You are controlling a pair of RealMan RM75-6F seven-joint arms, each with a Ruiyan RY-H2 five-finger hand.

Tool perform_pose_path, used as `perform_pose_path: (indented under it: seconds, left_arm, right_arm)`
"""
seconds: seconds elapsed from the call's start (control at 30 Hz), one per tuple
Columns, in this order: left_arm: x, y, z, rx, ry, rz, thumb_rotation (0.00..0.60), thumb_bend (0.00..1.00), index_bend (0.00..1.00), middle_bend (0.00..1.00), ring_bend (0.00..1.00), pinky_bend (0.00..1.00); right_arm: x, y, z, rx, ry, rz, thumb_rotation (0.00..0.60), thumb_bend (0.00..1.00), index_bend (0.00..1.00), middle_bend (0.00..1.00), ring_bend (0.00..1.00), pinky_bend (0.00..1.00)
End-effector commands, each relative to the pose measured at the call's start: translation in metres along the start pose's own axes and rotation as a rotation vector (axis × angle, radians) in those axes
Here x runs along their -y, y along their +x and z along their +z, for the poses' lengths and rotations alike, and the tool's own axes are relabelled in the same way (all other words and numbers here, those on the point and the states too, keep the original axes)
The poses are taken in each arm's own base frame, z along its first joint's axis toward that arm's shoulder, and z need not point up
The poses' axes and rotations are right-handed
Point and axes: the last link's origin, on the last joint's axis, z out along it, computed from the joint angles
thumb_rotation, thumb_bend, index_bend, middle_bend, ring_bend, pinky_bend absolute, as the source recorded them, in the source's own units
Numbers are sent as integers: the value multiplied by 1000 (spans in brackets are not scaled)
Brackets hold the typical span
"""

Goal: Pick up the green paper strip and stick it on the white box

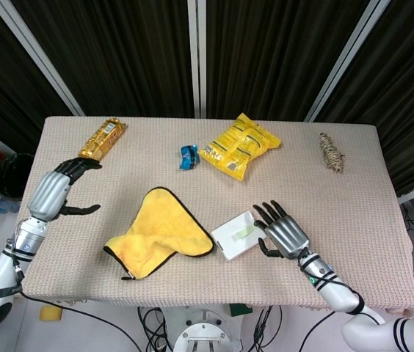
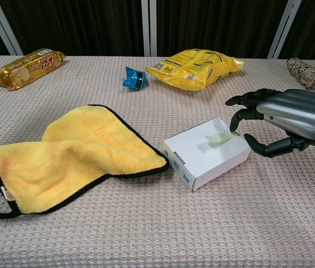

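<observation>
Mid-task, late stage. Green paper strip [image 2: 218, 138] already over the top face of the white box [image 2: 205, 153], but not stuck flat: near end touching the lid, far end lifted and curling up toward the right hand [image 2: 283, 121]. Looks attached to a fingertip of that hand, or just touching it; cannot tell which from either view. No clear pinch visible. Right-hand fingers [image 2: 246, 109] spread and curved, tips hanging over the right edge of the box; thumb low beside the box wall, apart from it. Grip on the strip: cannot tell.

Left to do, by judgement: press the strip flat on the lid, free the fingertip without peeling the strip back up, withdraw. Risk: strip lifting off with the fingers.

In the head view, same layout: strip [image 1: 243, 232] on the right half of the box [image 1: 233, 235], right hand [image 1: 283, 232] just beside the box's right side, fingers over its edge.

Left hand [image 1: 62, 188] far off at the left edge of the surface [image 1: 354, 191], well apart from box and strip, holding nothing, fingers apart and curved.
</observation>
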Motion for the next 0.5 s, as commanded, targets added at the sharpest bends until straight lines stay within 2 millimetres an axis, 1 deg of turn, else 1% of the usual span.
perform_pose_path:
  seconds: [0.03, 0.37, 0.5]
  left_arm:
    - [0, 0, 0, 1, 0, 0, 600, 40, 254, 227, 179, 208]
    - [0, 0, 0, 2, 2, 2, 600, 41, 254, 227, 179, 208]
    - [1, 0, 0, 1, 3, 2, 600, 41, 254, 227, 179, 209]
  right_arm:
    - [-1, 0, 0, 0, -2, -1, 242, 621, 297, 0, 0, 0]
    - [-2, -4, 2, 19, -6, -8, 241, 621, 297, 0, 0, 0]
    - [-2, -2, 3, 10, -3, -5, 243, 620, 297, 0, 0, 0]
